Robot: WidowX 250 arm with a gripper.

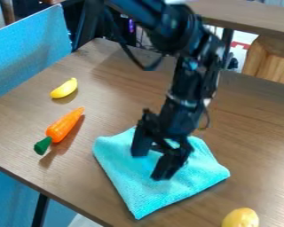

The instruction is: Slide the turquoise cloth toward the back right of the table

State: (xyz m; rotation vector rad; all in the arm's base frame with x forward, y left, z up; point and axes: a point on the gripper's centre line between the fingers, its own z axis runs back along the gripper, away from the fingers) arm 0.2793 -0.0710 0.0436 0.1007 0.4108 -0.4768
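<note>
The black gripper [149, 166] hangs over a light blue cloth [141, 195], its two fingers spread apart above the cloth's upper middle. Nothing shows between the fingers. Spread flat with one corner toward the front edge, the cloth lies on the brown table [251, 128]. I cannot tell whether the fingertips touch it. To the left of the cloth is an orange carrot [65, 124] with a green end, and behind that a small yellow banana [64, 88].
A yellow, roundish object [240, 218] sits at the front right, cut by the view's lower edge. Blue panels stand along the table's left side. At the back right is a wooden object [270, 60] below another tabletop.
</note>
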